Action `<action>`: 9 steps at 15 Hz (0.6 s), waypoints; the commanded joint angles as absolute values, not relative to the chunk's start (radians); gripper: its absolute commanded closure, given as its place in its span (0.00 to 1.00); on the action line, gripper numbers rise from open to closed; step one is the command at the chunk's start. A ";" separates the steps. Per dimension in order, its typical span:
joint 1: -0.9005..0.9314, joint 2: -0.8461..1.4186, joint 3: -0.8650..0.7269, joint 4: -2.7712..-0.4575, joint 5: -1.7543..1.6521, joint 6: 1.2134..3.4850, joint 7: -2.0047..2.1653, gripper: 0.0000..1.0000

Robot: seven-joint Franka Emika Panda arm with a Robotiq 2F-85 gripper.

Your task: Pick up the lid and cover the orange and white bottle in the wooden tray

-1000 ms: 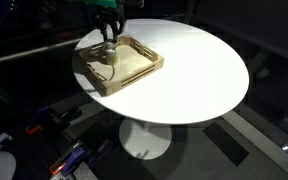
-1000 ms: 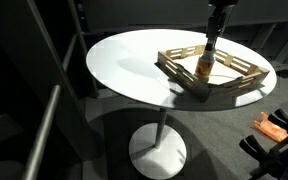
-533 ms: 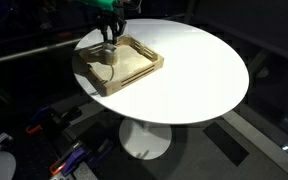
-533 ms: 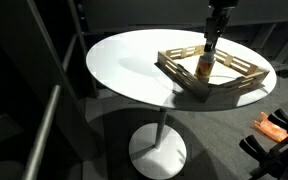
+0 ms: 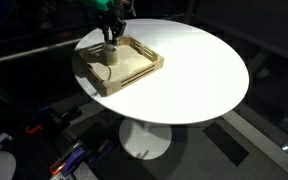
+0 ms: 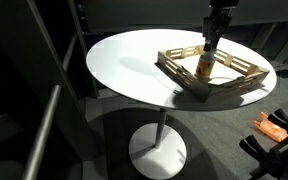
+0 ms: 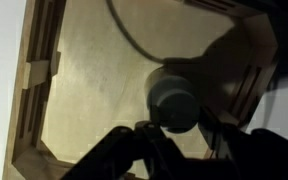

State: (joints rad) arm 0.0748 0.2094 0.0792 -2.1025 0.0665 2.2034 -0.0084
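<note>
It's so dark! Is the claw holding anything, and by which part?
Yes: the gripper holds the bottle in the wooden tray by its cap.

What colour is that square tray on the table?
The tray is pale, light-coloured wood, seen best in an exterior view.

Dim room, bright table (image 5: pixel 194 70) glare; wrist view blurred, heavily shadowed.

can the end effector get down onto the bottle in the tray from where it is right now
It is already there. The end effector is closed on the cap of the orange and white bottle, which stands upright inside the wooden tray. The cap shows between the jaws, and the tray's low sides stand apart from the bottle.
</note>
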 commanded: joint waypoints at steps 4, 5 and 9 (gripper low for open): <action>0.077 0.213 0.075 -2.106 0.066 2.210 0.035 0.24; 0.076 0.212 0.077 -2.105 0.069 2.209 0.023 0.16; 0.072 0.196 0.081 -2.104 0.072 2.199 -0.012 0.00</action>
